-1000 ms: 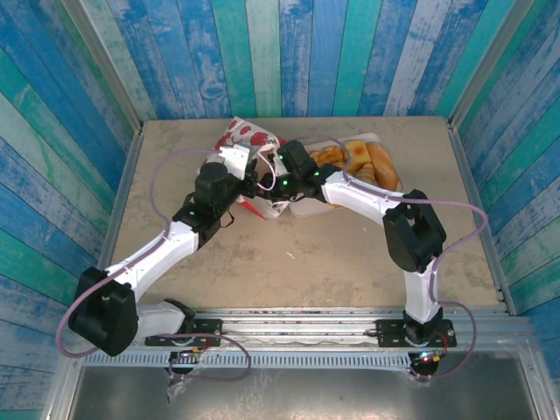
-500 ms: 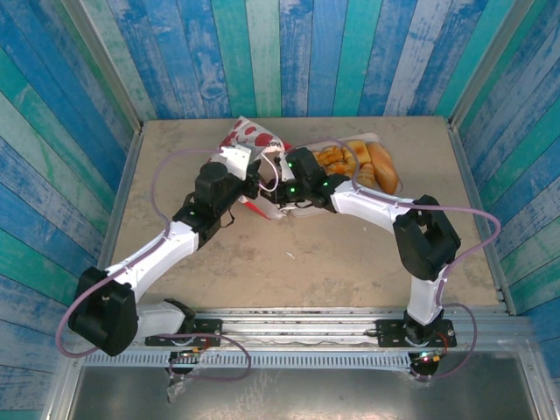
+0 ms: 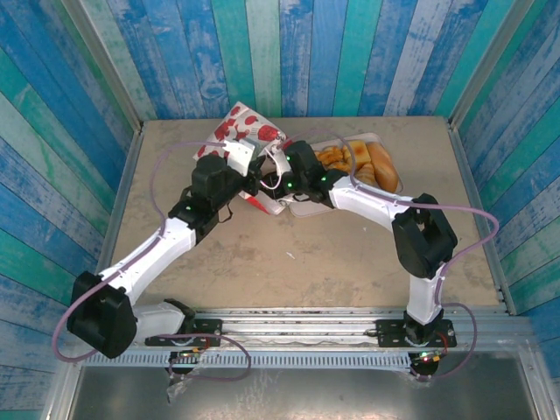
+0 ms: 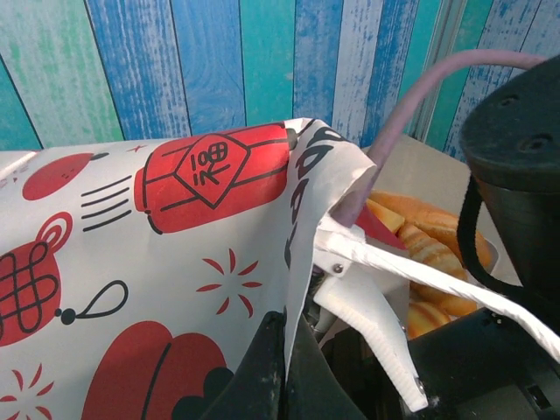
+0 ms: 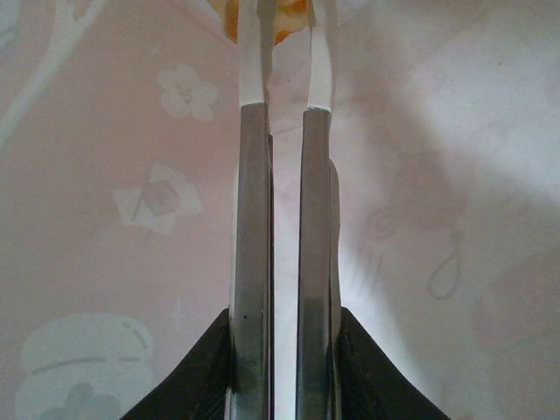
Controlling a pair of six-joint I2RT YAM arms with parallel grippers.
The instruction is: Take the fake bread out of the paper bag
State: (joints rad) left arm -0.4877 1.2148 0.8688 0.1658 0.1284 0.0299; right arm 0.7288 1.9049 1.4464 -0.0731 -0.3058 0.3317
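Blue and teal plank walls (image 3: 306, 52) stand round a tan table (image 3: 297, 254). Near the far edge the bag (image 3: 245, 136) lies tipped over, its mouth facing right. The left gripper (image 4: 284, 359) is clamped on the paper at the mouth's edge, its black fingers pinched together on the sheet. From the right, the right gripper (image 5: 284, 350) is closed round a pair of metal tongs (image 5: 252, 219), which reach into the bag. The tongs' two arms stand almost together with a narrow gap between, their white tips far inside.

One piece of bread (image 5: 229, 19) sits right at those tips, deep in the bag. It shows as a glossy golden-orange patch on both sides of the left tip, but I cannot tell whether the tips are actually pinching it. More bread (image 3: 372, 162) lies on a white tray (image 3: 378, 137) just right of the bag: tan oblong buns and smaller orange pieces packed side by side.

The bag is white with red lanterns, knots and black marks, and light glows pink through the paper
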